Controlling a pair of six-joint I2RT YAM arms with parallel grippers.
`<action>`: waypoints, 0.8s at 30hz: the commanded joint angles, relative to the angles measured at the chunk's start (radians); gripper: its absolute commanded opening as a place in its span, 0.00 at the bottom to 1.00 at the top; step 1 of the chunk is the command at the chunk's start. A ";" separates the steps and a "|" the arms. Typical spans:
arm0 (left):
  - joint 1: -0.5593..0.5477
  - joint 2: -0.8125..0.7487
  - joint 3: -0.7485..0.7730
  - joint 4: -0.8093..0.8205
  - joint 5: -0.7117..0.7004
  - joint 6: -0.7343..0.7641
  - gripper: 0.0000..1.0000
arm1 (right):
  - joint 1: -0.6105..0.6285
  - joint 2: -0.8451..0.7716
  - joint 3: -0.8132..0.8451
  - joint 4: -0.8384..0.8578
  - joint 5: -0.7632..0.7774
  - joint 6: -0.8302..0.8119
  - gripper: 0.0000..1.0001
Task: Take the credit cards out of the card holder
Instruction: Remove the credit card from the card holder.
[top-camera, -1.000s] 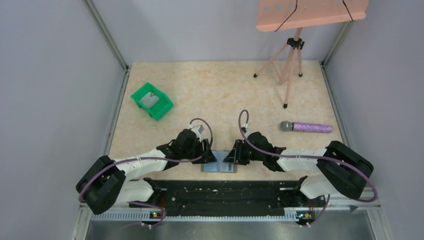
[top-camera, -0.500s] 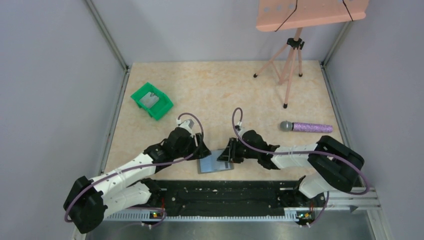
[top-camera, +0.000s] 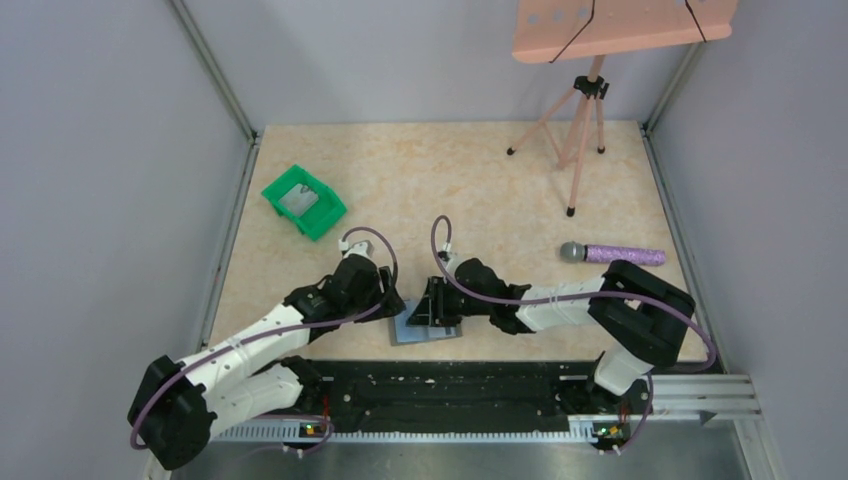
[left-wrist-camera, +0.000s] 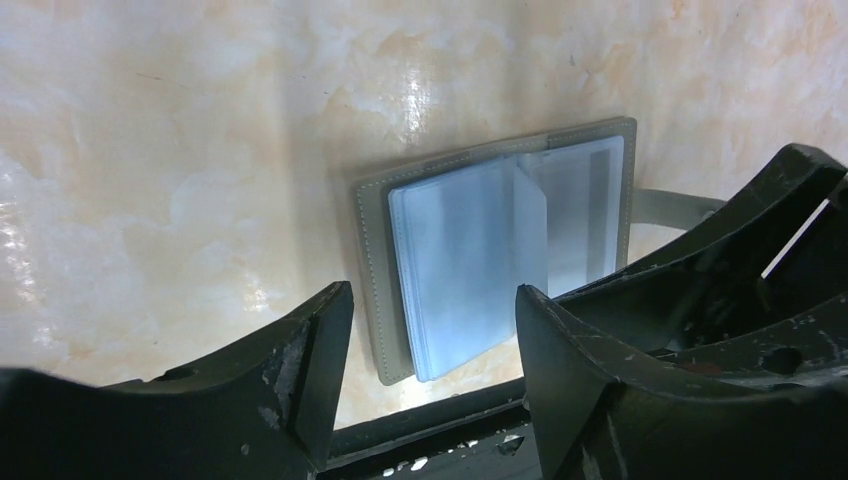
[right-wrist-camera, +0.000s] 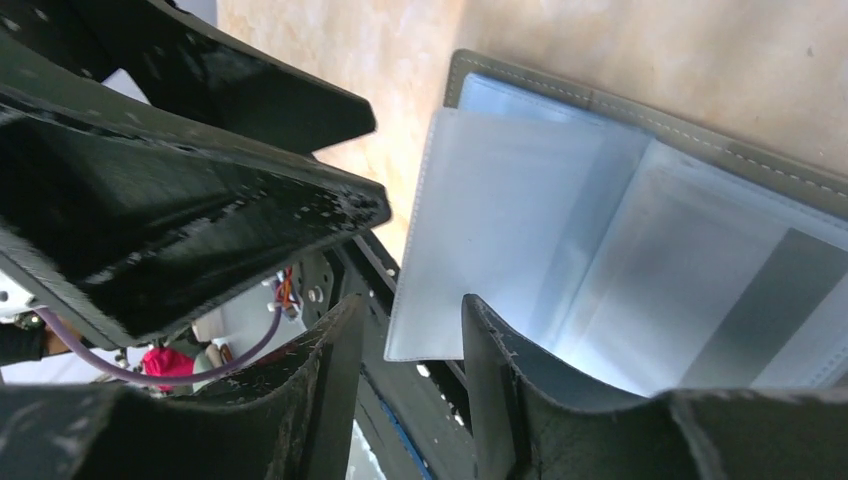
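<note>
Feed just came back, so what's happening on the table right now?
The grey card holder lies open near the front edge of the table, clear sleeves facing up. The left gripper and right gripper hover over it from either side, jaws parted, gripping nothing. No card is out yet.

Count: 1 grey card holder w/ several clear sleeves, exact no. unclear. 1 green plastic bin. 1 mic, purple handle. 1 pink music stand, 3 tripod legs. 2 robot arms: left arm, right arm. 1 tabletop.
</note>
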 joint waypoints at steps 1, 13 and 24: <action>0.018 -0.039 0.038 -0.022 -0.030 0.018 0.68 | 0.010 -0.003 0.024 0.003 0.011 -0.029 0.42; 0.026 -0.144 0.044 -0.001 -0.024 0.009 0.70 | 0.011 -0.014 0.030 -0.029 0.030 -0.072 0.29; 0.026 -0.053 0.001 0.052 -0.027 0.034 0.70 | 0.023 0.069 0.049 0.036 -0.028 -0.080 0.43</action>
